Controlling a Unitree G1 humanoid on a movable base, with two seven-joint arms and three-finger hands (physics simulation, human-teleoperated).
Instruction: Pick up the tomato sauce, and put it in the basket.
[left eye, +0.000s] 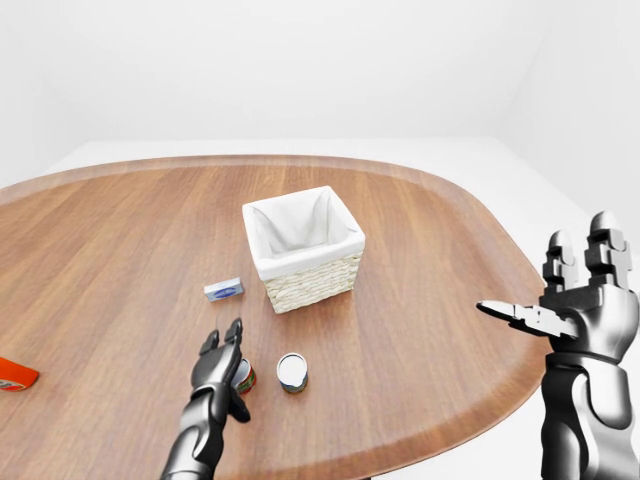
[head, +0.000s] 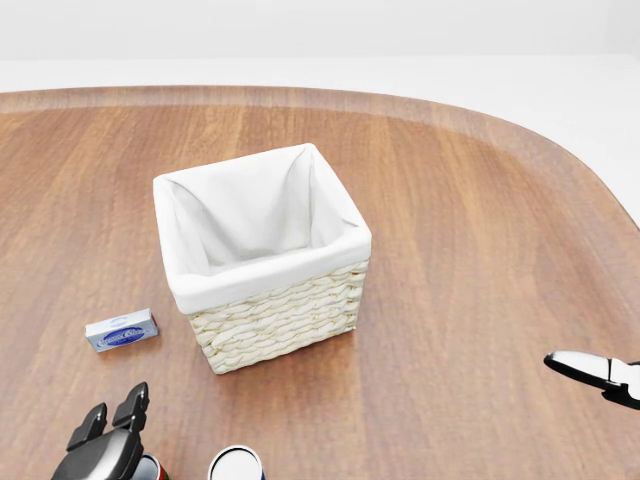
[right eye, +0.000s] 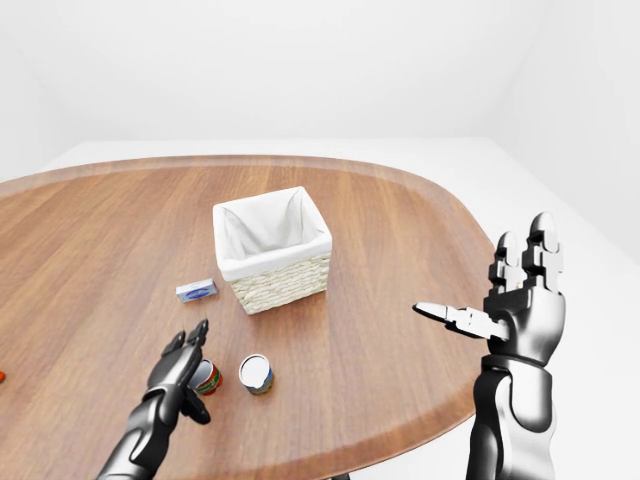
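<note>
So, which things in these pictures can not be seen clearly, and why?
- Red-labelled can: mostly hidden by the left hand in every view; label unreadable, contact unclear.
- Second can: cut by the head view's bottom edge; label too small.
- Small blue box: print too small.
- Orange-red object: cut by the left-eye view's left edge.
- Basket: floor partly hidden by its walls.

A broad wooden tabletop (left eye: 420, 290) with rounded corners fills most of each view. A small blue-and-white box (head: 121, 330) lies flat at the left of the head view. A short can with a pale lid (left eye: 292, 372) stands low in the left-eye view. An orange-red object (left eye: 15, 374) shows partly at the left edge.
</note>
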